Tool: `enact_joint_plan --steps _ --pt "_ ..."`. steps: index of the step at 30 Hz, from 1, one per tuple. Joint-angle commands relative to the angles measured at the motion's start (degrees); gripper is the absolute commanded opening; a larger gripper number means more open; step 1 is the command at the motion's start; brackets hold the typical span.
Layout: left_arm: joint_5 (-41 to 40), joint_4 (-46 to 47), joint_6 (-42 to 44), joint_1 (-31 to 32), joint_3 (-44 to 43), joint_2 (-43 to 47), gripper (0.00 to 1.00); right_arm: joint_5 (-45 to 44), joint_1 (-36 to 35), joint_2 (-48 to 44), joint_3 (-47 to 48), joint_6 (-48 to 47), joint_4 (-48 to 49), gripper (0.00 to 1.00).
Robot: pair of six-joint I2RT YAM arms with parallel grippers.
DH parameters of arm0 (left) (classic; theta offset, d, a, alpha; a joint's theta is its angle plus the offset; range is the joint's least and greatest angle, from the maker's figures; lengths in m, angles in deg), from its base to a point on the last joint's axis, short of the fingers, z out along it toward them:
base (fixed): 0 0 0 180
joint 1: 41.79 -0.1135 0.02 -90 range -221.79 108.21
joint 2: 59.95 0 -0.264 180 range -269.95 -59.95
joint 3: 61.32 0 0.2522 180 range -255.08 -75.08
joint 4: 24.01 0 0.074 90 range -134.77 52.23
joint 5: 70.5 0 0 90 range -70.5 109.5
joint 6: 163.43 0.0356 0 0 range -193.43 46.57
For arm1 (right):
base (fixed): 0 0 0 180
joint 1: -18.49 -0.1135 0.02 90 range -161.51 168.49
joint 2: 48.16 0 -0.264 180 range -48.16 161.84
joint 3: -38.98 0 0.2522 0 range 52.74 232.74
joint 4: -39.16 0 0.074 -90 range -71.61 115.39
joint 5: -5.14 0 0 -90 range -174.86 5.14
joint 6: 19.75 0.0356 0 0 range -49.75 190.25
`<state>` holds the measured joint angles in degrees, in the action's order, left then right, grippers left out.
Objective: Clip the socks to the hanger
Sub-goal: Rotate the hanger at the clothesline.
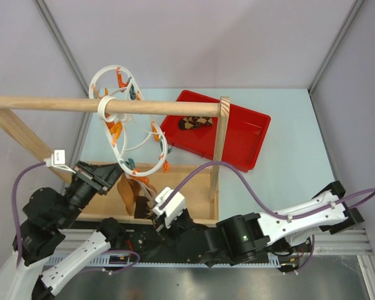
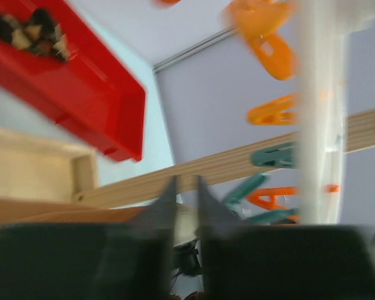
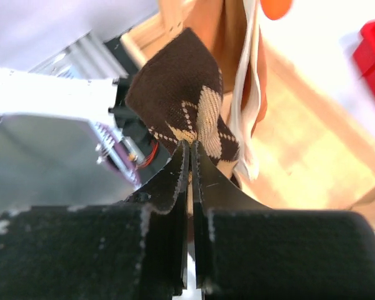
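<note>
The white wavy hanger (image 1: 120,150) with orange and teal pegs hangs from the wooden rod (image 1: 62,104). One argyle sock (image 1: 134,199) hangs below the hanger's lower rim. My right gripper (image 1: 155,212) is shut on its dark brown lower end, seen close in the right wrist view (image 3: 181,87) at the fingertips (image 3: 189,145). A second sock (image 1: 194,122) lies in the red tray (image 1: 244,134). My left gripper (image 1: 115,181) is just left of the hanging sock. Its jaws (image 2: 186,190) stand a narrow gap apart with nothing between them. The hanger's white bar (image 2: 319,112) and pegs (image 2: 272,112) are to its right.
The wooden rack has a base frame (image 1: 194,187) and an upright post (image 1: 220,150) right of the hanger. The red tray stands behind the post and also shows in the left wrist view (image 2: 94,119). Both arms crowd the near edge under the rod.
</note>
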<state>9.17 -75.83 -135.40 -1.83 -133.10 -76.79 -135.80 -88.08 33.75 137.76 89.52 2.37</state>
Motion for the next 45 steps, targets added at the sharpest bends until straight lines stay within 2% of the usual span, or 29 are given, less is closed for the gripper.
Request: enact_joint_plan --steps 1,7,12,16,18,22,28,32,38,45 --pt "0.5 -9.3 0.5 0.0 0.4 -2.3 0.00 -6.8 0.5 2.5 5.4 -5.1 8.5 0.00" --pt "0.8 -7.4 1.0 -0.1 1.2 -2.2 0.00 -6.9 0.7 7.2 7.9 -8.2 10.0 0.00" --pt "-2.5 -9.7 3.2 0.0 0.5 0.0 0.00 -6.7 2.4 4.2 5.6 -2.1 3.6 0.00" --pt "-3.1 -9.6 6.4 0.0 1.3 2.7 0.01 -3.2 5.2 -1.4 -0.5 -0.6 6.0 0.00" --pt "-2.2 -8.3 9.6 0.0 2.5 5.2 0.06 -3.1 6.5 -3.5 -2.7 -0.2 7.0 0.00" --pt "0.4 -4.9 13.9 0.0 4.8 9.4 0.26 -2.9 8.6 -7.5 -6.3 1.2 6.2 0.00" --pt "3.2 -3.1 21.4 -0.1 2.4 12.2 0.49 -1.5 10.5 -11.2 -8.3 1.7 4.2 0.00" --pt "3.1 -3.2 26.2 -0.1 -1.6 11.3 0.56 -0.5 11.7 -12.5 -9.5 2.9 3.1 0.00" --pt "7.2 0.4 36.1 -0.1 -6.9 7.7 0.73 1.4 13.0 -14.0 -11.6 3.5 3.4 0.00" --pt "13.2 -3.0 46.1 -0.1 -15.5 -4.0 0.80 2.3 13.7 -15.4 -12.4 3.1 3.5 0.00"
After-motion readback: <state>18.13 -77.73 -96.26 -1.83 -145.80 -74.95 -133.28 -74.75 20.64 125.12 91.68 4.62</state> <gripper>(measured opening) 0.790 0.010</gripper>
